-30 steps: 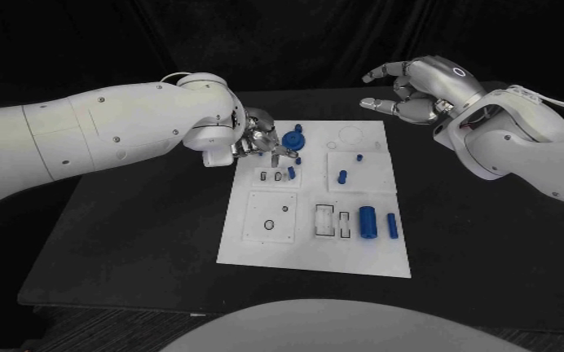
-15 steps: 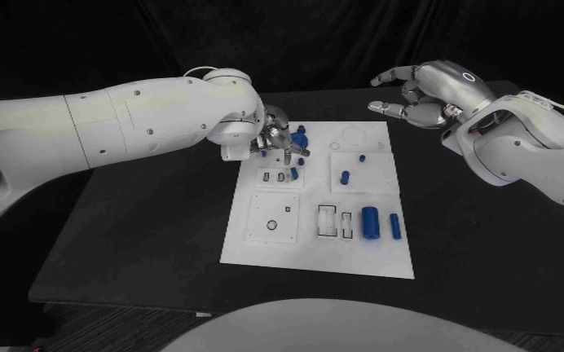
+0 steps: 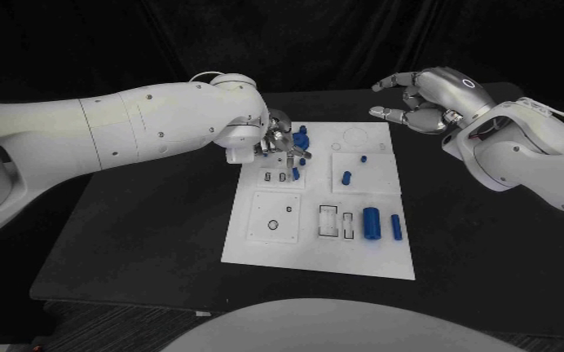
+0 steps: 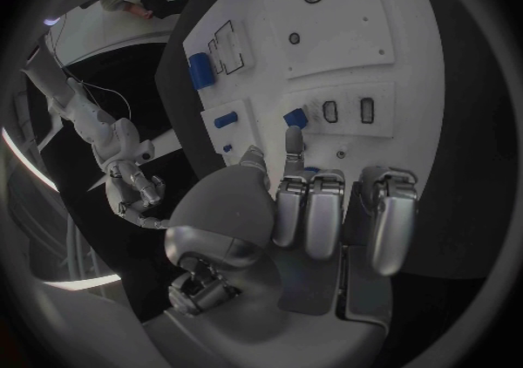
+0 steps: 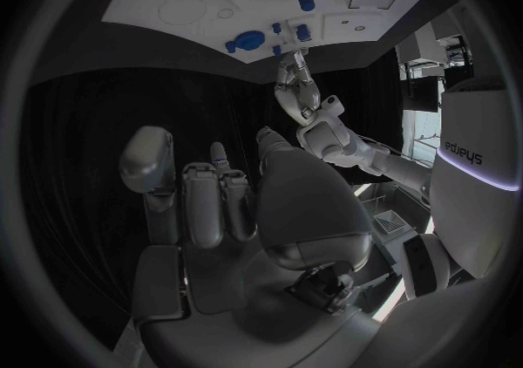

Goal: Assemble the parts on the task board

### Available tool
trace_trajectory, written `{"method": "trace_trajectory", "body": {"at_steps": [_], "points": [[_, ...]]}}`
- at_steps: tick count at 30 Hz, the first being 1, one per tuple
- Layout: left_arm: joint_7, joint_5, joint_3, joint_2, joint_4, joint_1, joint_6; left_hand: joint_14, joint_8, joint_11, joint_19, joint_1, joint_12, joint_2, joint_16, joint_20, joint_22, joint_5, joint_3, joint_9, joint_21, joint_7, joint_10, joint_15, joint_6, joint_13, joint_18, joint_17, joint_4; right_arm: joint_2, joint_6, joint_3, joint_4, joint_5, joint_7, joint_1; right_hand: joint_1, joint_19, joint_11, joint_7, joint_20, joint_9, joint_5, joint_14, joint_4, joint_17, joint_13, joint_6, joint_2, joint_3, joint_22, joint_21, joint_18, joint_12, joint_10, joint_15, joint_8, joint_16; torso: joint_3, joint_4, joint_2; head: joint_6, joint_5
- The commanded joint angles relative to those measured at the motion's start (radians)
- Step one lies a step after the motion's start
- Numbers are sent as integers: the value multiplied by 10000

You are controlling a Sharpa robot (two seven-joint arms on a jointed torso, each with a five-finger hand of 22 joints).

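The white task board [image 3: 317, 248] lies in the middle of the black table. My left hand [image 3: 279, 143] is low over its far left corner, fingers pointing down beside a round blue part [image 3: 301, 134]. In the left wrist view one fingertip [image 4: 292, 136] reaches a small blue part [image 4: 295, 118] next to two slots; whether that part is pinched is hidden. My right hand [image 3: 420, 104] hovers above the table beyond the board's far right corner, fingers loosely curled and apart, holding nothing.
More blue parts are on the board: a thick cylinder [image 3: 369, 222] with a thinner one [image 3: 395, 226] at the near right, a peg [image 3: 345, 178] and a small stud [image 3: 361, 158] further back. Black table surrounds the board; a dark curtain hangs behind.
My left hand has edged to the right, further over the board's far left corner. My right hand has stayed almost in place.
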Motion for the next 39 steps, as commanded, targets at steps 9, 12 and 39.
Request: {"method": "trace_trajectory", "body": {"at_steps": [9, 12, 39], "points": [[-101, -18, 9, -58, -12, -78, 58, 1021, 82, -28, 1032, -68, -44, -145, 26, -45, 2631, -81, 197, 613, 44, -111, 1060, -33, 317, 2621, -60, 2631, -61, 33, -64, 8, -61, -6, 71, -88, 96, -75, 41, -10, 2, -23, 84, 614, -43, 1186, 1835, -27, -18, -18, 893, -130, 105, -115, 327, 32, -62, -86, -10, -3, -18, 2, -21], [-116, -18, 9, -69, -9, -115, 105, 1021, 126, -47, 1032, -80, -44, -158, 26, -61, 2631, -79, 237, 791, 44, -131, 1060, -52, 318, 2621, -60, 2631, -75, 45, -47, 8, -77, -6, 82, -105, 96, -75, 41, -10, 2, -23, 84, 614, -43, 1186, 1835, -27, -18, -18, 893, -130, 105, -115, 327, 32, -62, -86, -7, 5, -29, 2, 31], [70, -18, 8, 79, -298, -425, 273, 1021, -303, -40, 993, 69, -44, -206, 26, -93, 2601, -196, 537, 1197, 27, -102, 1060, -62, 115, 2621, -50, 2631, -329, 146, 12, 8, -195, -6, 153, -171, 78, -74, 52, 3, 6, -45, 104, 608, -13, 1174, 1788, -9, 4, -33, 897, -140, 102, -154, 283, 41, -61, -98, -39, 5, -46, 2, 46]]}}
